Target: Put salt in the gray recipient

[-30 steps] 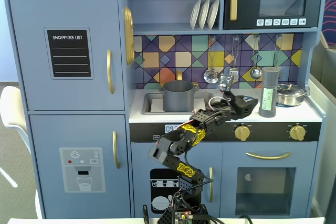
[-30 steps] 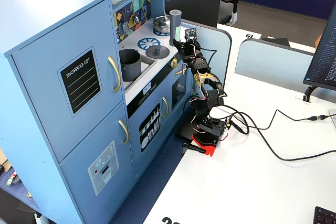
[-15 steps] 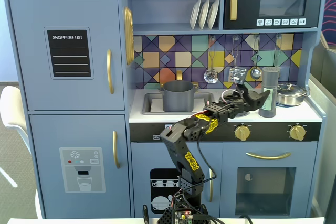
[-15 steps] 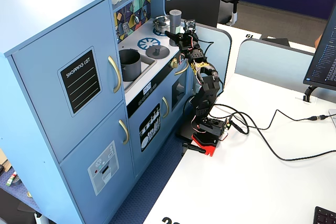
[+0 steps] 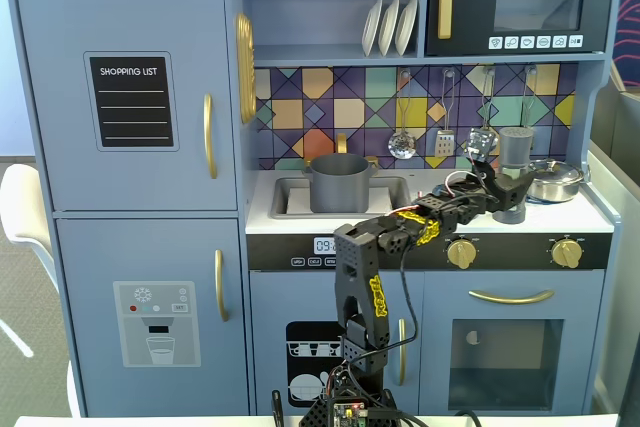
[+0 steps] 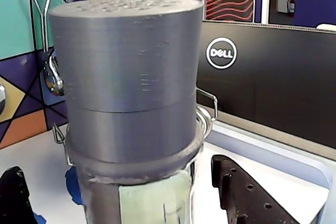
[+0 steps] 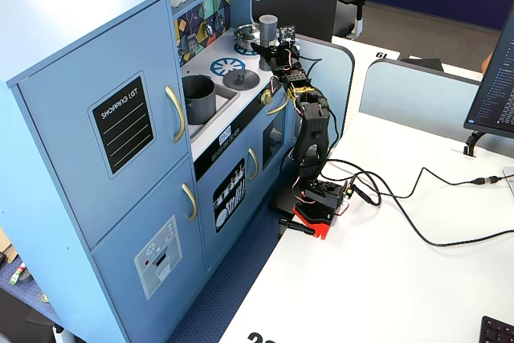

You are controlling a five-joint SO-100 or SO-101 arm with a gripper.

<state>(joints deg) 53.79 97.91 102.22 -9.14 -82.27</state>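
blue toy kitchen, patterned backsplash. salt shaker (image 6: 128, 98) stands upright on the counter at the right in a fixed view (image 5: 514, 172), directly ahead of the gripper (image 5: 503, 190), between its spread, not-yet-closed fingers (image 6: 247, 192). gray pot (image 5: 340, 182) sits in the sink, well left.

Straight ahead of your claw (image 5: 497, 190), the gray salt shaker (image 6: 128, 77) fills the path, with a claw finger (image 6: 247, 192) low on either side of it. Hanging utensils (image 5: 445, 137) crowd the wall behind and above. To the claw's left in a fixed view, the counter (image 5: 400, 215) runs past a gray lid as far as the gray pot (image 5: 340, 183) in the sink; a steel pan (image 5: 555, 179) blocks the right.
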